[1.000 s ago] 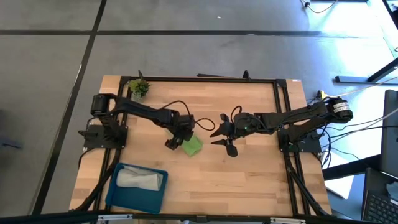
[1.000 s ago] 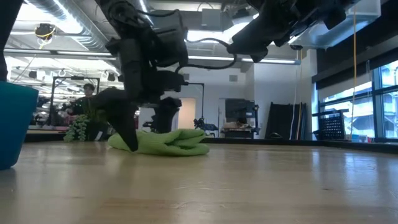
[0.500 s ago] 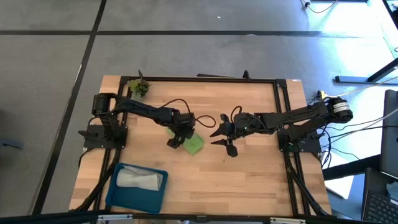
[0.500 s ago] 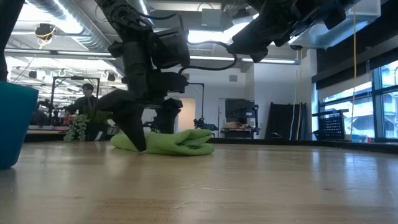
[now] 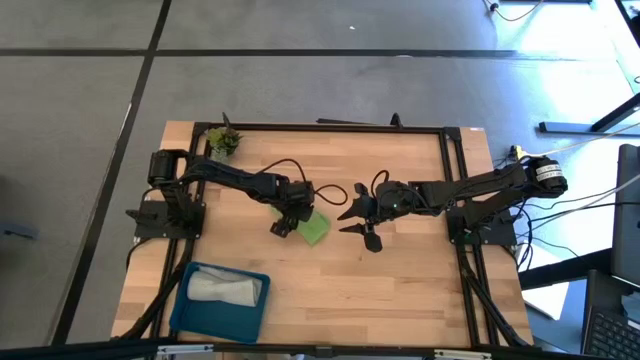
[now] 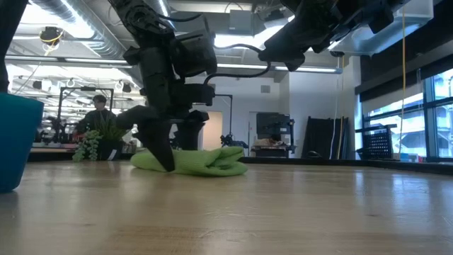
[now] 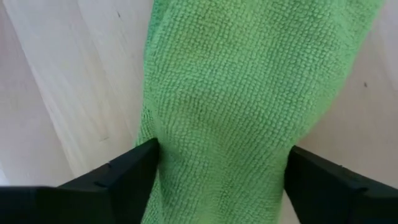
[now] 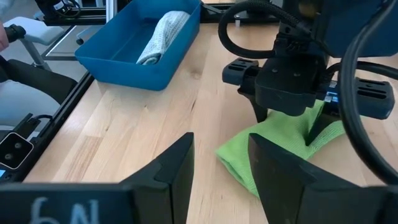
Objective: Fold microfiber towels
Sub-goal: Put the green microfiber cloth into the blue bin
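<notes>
A lime green microfiber towel point(image 5: 314, 230) lies as a folded bundle on the table's middle, resting on its underside point(image 6: 205, 161). My left gripper point(image 5: 290, 222) stands over the bundle's left end, fingers down on either side of it point(image 7: 221, 186). The light grey towel point(image 5: 225, 288) lies in the blue tray point(image 5: 185, 300) at the near left. My right gripper point(image 5: 356, 216) hangs open above the table, right of the green towel, with nothing between its fingers point(image 8: 221, 155). My left gripper has the green towel's left end between its two fingers, which meet the bundle's two side edges point(image 7: 152, 155). The fingers point(image 6: 164, 152) come steeply from above and lie across the bundle. It is a folded bundle of several layers. The towel lies flat on the table.
A small green plant sprig point(image 5: 224, 140) stands at the far left corner. The blue tray's wall point(image 6: 18, 142) rises at the near left. A black frame borders the table point(image 5: 330, 127). Bare wood lies between the towel and the near edge point(image 5: 380, 290). A person shows in the room behind point(image 6: 99, 113).
My left gripper's fingers have drawn closer together around the green towel. In the low view the front finger has gone toward the bundle. The bundle's left end has been nudged a little toward the table's right. It stays on the table.
</notes>
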